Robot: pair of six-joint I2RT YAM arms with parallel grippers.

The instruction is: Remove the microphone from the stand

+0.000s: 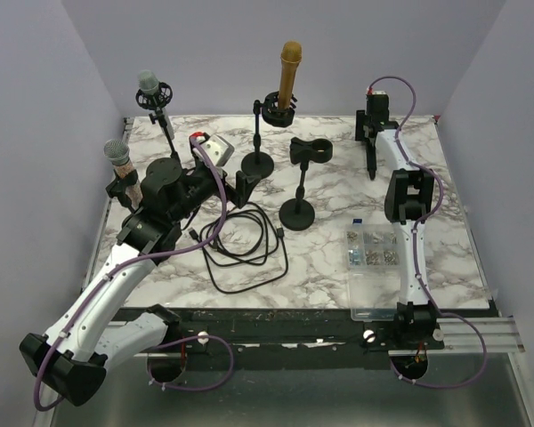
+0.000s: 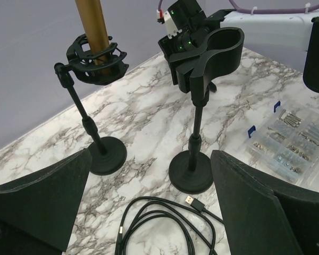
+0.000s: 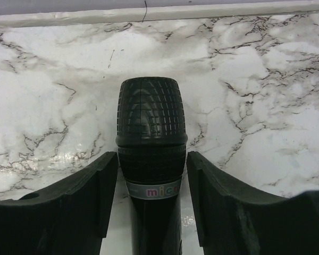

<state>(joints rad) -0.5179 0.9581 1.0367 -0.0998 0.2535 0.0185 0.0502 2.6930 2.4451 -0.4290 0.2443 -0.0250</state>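
A gold microphone (image 1: 290, 71) stands upright in a black shock-mount stand (image 1: 258, 163) at the back centre; both also show in the left wrist view, the microphone (image 2: 93, 24) and the stand (image 2: 107, 155). Beside it is a black stand with an empty clip (image 1: 310, 151) (image 2: 212, 56). My right gripper (image 1: 369, 136) (image 3: 151, 159) is at the back right, low over the table, open around the head of a black microphone (image 3: 150, 133). My left gripper (image 1: 247, 185) (image 2: 149, 212) is open and empty, in front of the two stands.
A coiled black cable (image 1: 245, 240) (image 2: 170, 223) lies in front of the stands. A clear box of screws (image 1: 374, 253) (image 2: 290, 141) sits at the right. Two grey microphones (image 1: 149, 84) (image 1: 116, 153) stand on mounts at the left edge.
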